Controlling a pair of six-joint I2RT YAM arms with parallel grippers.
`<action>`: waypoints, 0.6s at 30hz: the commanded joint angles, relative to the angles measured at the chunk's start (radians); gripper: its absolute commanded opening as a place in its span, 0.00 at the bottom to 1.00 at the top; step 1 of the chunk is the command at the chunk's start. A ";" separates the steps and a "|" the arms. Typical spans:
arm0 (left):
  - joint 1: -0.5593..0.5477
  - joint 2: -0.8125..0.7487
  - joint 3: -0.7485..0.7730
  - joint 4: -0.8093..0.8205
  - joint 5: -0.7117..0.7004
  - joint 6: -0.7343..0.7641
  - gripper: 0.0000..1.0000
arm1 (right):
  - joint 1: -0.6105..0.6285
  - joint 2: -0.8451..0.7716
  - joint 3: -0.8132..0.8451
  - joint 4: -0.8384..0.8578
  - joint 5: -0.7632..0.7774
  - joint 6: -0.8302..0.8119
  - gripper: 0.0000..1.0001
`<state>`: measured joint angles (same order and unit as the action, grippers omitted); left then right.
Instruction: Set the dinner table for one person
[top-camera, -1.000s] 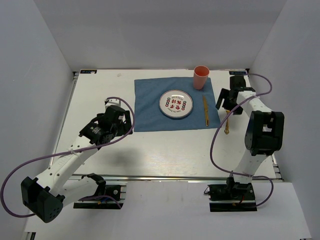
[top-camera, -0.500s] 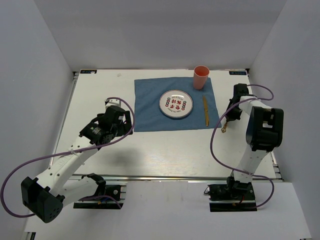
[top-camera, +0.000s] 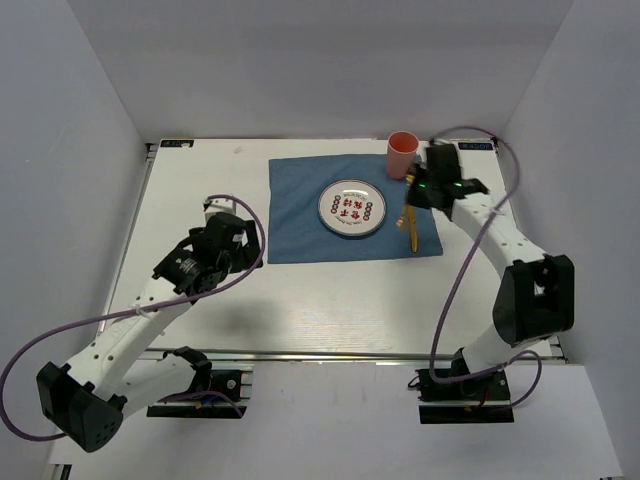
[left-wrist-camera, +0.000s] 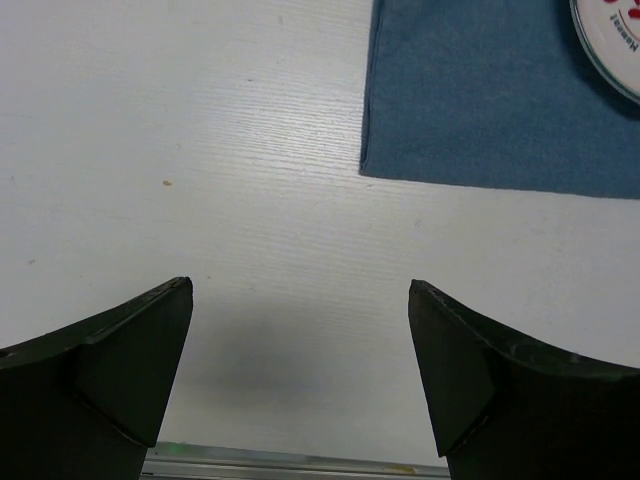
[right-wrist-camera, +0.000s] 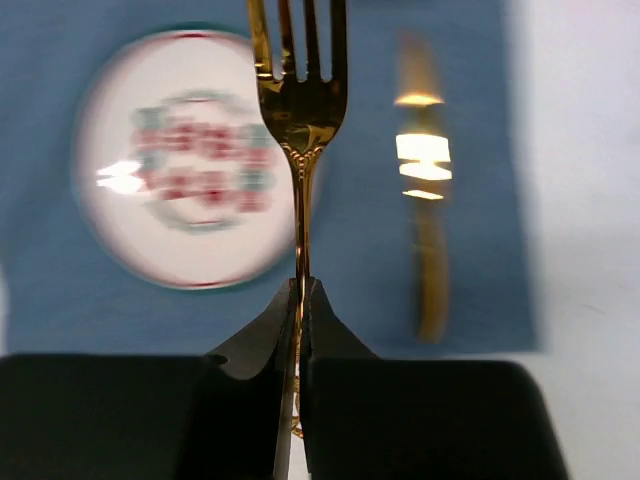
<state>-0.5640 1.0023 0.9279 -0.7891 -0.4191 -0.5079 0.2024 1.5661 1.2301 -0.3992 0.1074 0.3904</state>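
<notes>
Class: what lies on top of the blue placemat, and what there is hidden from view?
A plate, a gold utensil right of it and a pink cup at the far right corner. The right gripper holds a fork above the placemat. Cloth beneath these is covered.

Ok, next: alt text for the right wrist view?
The right gripper holds a gold fork by its handle, jaws shut, tines pointing to the top of the picture. Behind it, blurred, a blue placemat carries a white plate with red markings at left and a second gold utensil at right; the white dinner table shows at the right edge.
</notes>
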 joint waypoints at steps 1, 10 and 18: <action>0.007 -0.065 0.012 -0.030 -0.105 -0.058 0.98 | 0.262 0.092 0.153 0.013 0.032 0.048 0.00; 0.007 -0.175 0.008 -0.078 -0.239 -0.153 0.98 | 0.580 0.615 0.792 -0.177 0.100 0.217 0.00; 0.007 -0.125 0.014 -0.070 -0.213 -0.136 0.98 | 0.615 0.836 0.955 -0.274 0.149 0.235 0.00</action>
<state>-0.5594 0.8574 0.9283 -0.8539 -0.6224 -0.6426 0.8257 2.4298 2.1765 -0.6277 0.1909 0.5922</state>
